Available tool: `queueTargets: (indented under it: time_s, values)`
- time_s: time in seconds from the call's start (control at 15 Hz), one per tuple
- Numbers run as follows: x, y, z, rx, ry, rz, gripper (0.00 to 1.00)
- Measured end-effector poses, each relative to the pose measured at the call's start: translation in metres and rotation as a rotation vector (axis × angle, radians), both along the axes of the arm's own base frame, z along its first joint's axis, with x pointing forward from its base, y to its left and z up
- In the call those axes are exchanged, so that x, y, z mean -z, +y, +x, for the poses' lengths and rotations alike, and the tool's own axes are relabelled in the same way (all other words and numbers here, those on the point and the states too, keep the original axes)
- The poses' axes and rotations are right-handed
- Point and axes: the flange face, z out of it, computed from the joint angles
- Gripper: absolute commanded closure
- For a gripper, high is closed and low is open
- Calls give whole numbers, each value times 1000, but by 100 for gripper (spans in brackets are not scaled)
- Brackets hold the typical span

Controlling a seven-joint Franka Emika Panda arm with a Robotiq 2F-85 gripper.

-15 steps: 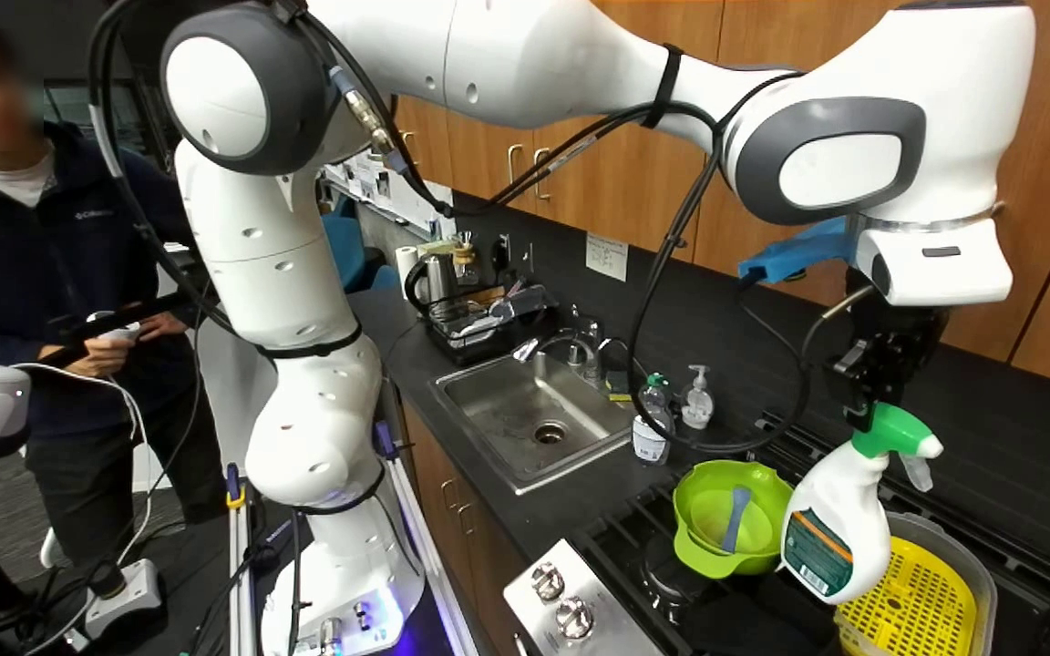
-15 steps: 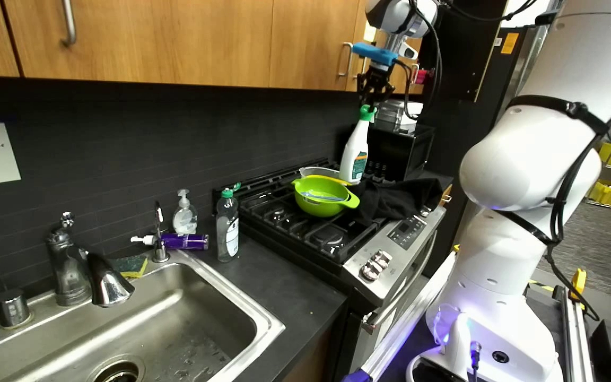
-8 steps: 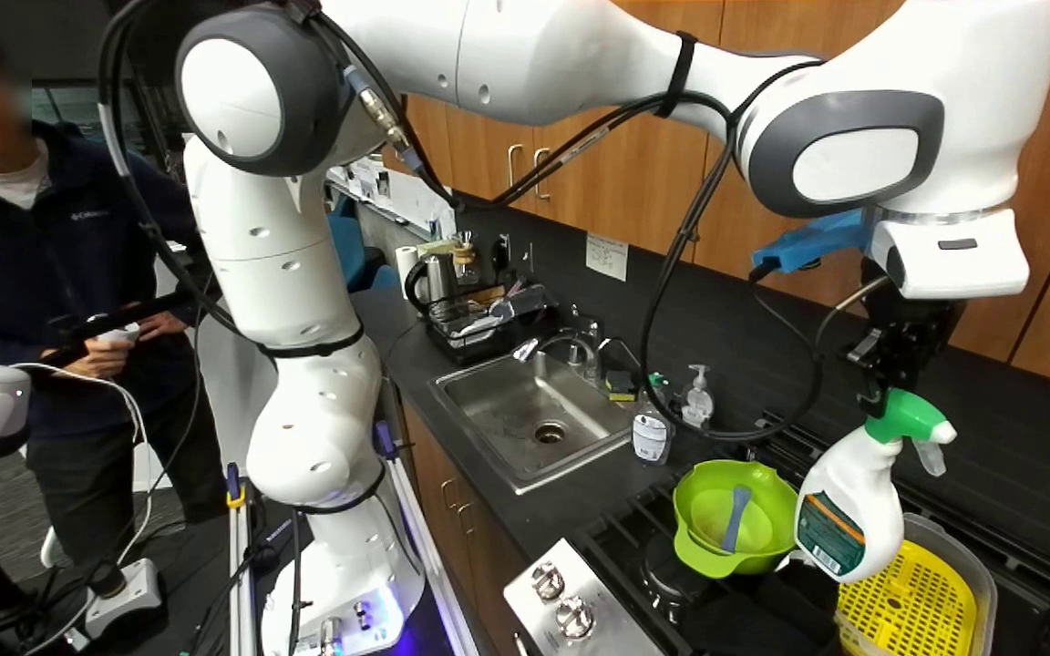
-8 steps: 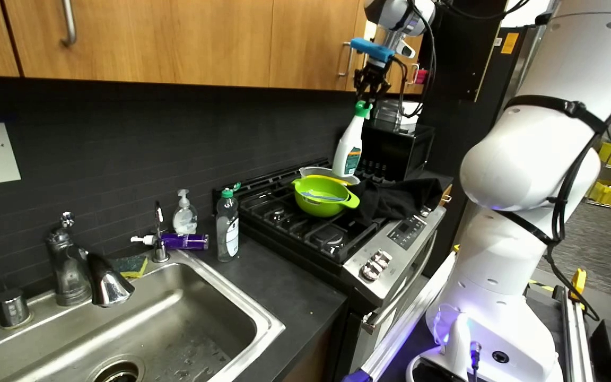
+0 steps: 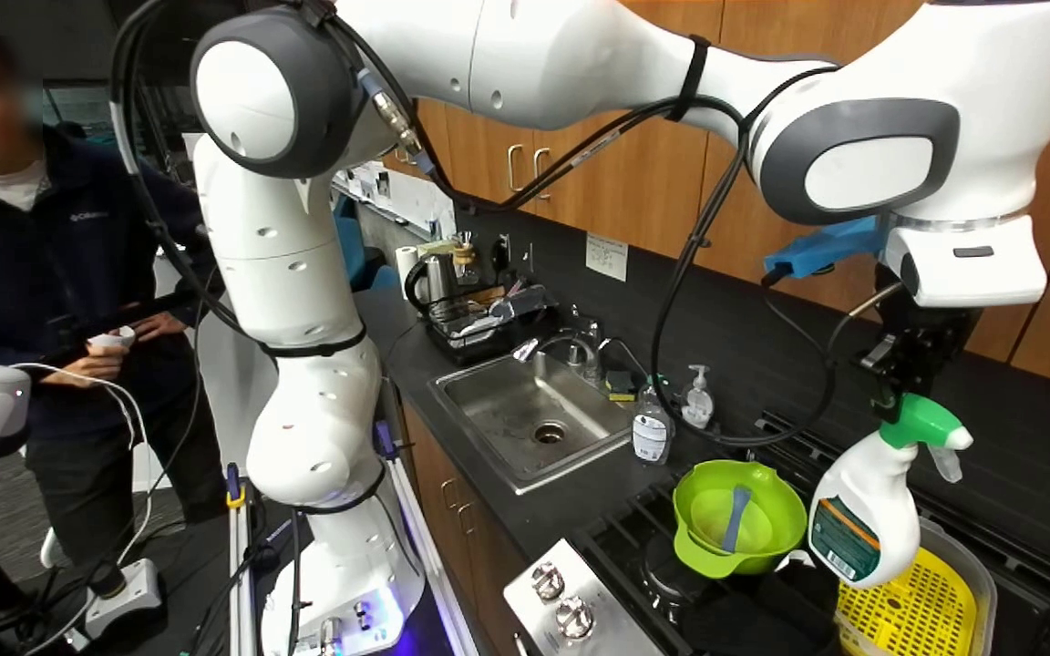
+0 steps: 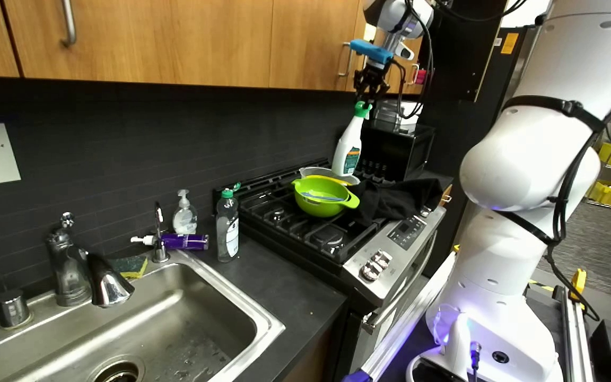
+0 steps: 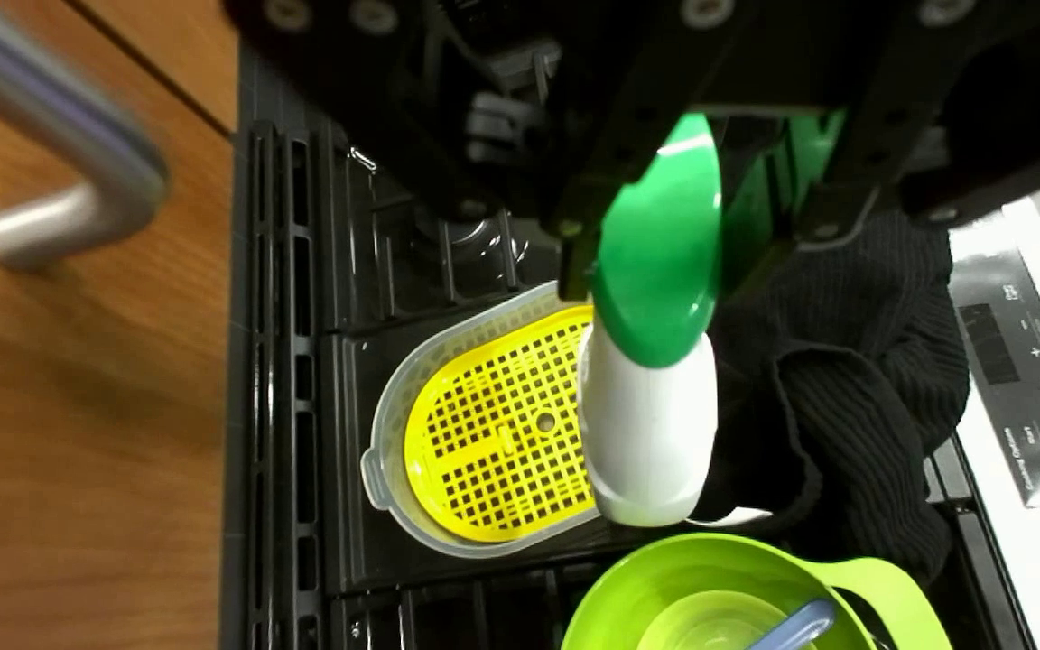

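The claw (image 7: 663, 269), clamped on the bottle (image 5: 873, 499), holds it tilted, aloft beside the bowl (image 6: 319, 206): seemingly a carrying step, next calling for steady grip.

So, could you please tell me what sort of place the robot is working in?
Most likely a kitchen or kitchenette: both exterior views show a steel sink, a stove and wooden wall cabinets. Whether it belongs to a home, an office or a lab, I cannot say for sure.
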Motion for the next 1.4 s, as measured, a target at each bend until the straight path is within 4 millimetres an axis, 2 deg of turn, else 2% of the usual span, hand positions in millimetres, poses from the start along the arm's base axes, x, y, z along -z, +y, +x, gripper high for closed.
queueTargets:
  time_s: [1.4]
  values:
    - [4, -20, 14, 29, -14, -17, 86]
